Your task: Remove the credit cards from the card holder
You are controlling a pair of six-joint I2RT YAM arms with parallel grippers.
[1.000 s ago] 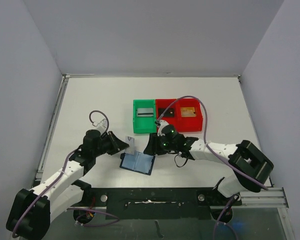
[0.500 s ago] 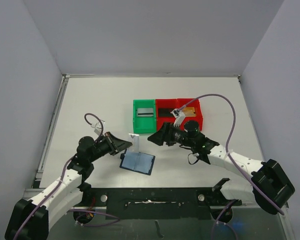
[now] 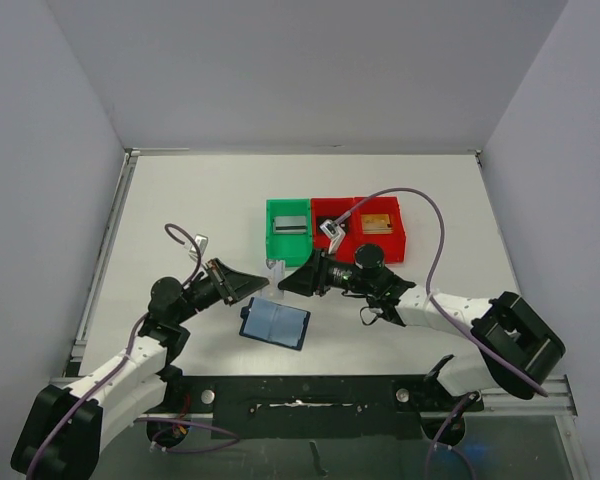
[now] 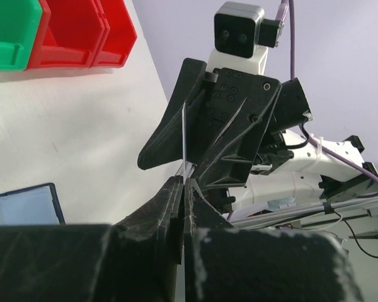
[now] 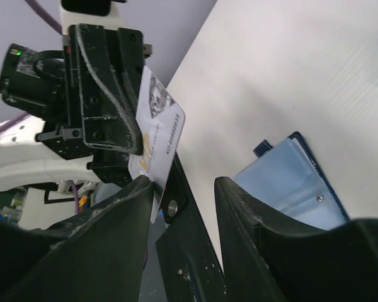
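The card holder [image 3: 275, 323] lies open and flat on the table, its light blue inner panels up; it also shows in the right wrist view [image 5: 302, 182]. My left gripper [image 3: 263, 279] is shut on a pale printed credit card [image 3: 273, 273], held upright above the holder's far edge. That card appears edge-on in the left wrist view [image 4: 184, 141] and face-on in the right wrist view [image 5: 159, 135]. My right gripper [image 3: 290, 283] faces it with jaws apart; the card's lower edge rests against its left finger [image 5: 129, 207]. Other cards lie in the green bin [image 3: 291, 224] and the right red bin [image 3: 377, 224].
Three small bins stand in a row behind the grippers: the green bin [image 3: 272, 245], a red bin [image 3: 318, 210] partly hidden by the right wrist, and another red bin [image 3: 399, 238]. The table's near edge and dark rail [image 3: 300, 390] lie just below the card holder.
My left gripper has lifted the pale card off the card holder and turned a little. My right gripper pulled back to the right, then came in to the card, its jaws wider, then narrower.
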